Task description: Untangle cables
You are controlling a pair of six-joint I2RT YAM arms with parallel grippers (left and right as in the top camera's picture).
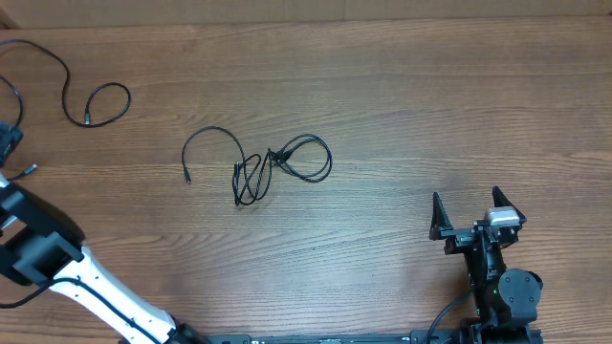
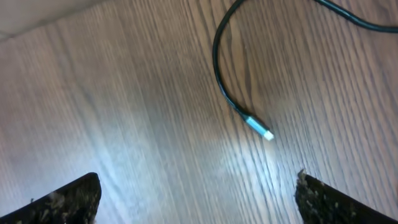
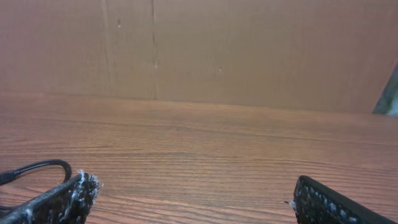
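Observation:
A small tangle of thin black cables (image 1: pixel 260 168) lies mid-table, with one strand arcing left to a plug end (image 1: pixel 186 178). A separate black cable (image 1: pixel 107 103) loops at the far left. A silver-tipped plug (image 1: pixel 30 169) lies at the left edge and also shows in the left wrist view (image 2: pixel 260 128), ahead of my left gripper (image 2: pixel 196 190), which is open and empty. My right gripper (image 1: pixel 469 212) is open and empty, right of the tangle and well apart from it. In the right wrist view the gripper (image 3: pixel 193 193) has a bit of cable (image 3: pixel 37 167) at its left.
The left arm (image 1: pixel 86 277) reaches from the front across the table's left corner. The right arm base (image 1: pixel 502 291) sits at the front right. A brown cardboard wall (image 3: pixel 249 50) stands behind the wooden table (image 1: pixel 430 105).

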